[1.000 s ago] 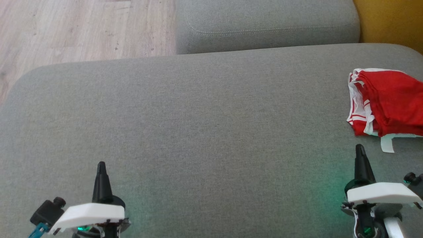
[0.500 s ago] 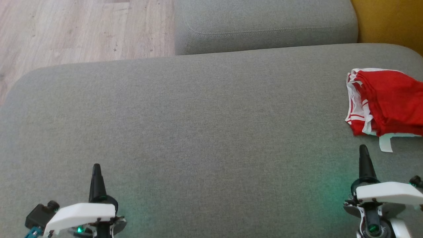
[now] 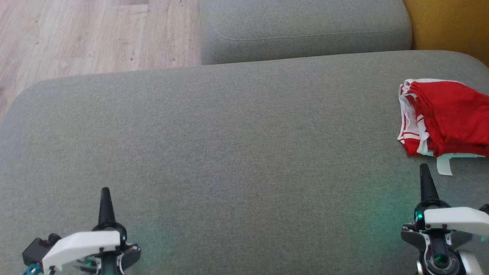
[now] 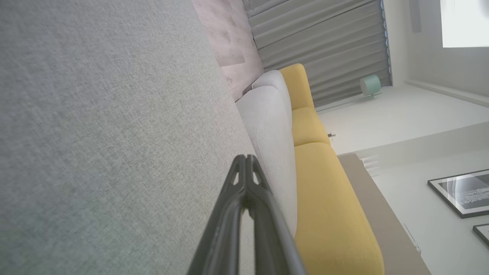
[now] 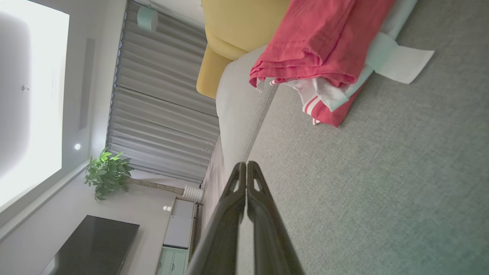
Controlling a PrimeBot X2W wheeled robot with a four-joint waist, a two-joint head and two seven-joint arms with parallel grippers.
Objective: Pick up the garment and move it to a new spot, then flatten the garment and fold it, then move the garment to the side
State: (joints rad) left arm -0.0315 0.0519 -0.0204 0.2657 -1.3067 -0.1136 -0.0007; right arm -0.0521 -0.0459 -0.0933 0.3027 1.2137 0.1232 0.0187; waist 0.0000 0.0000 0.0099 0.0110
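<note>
Since left gripper (image 3: pixel 105 190) and right gripper (image 3: pixel 423 166) have drifted outward, shut and empty, you can probably call the garment (image 3: pixel 450 114) parked.

Soft even daylight, wrist views distorted

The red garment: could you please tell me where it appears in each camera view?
Head view: red garment at the far right edge, mid-height.
Left wrist view: yellow sofa, lower right of centre.
Right wrist view: red garment at the top, right of centre.
Shared landmark: the yellow sofa, top right corner in head view, top centre in right wrist view.
</note>
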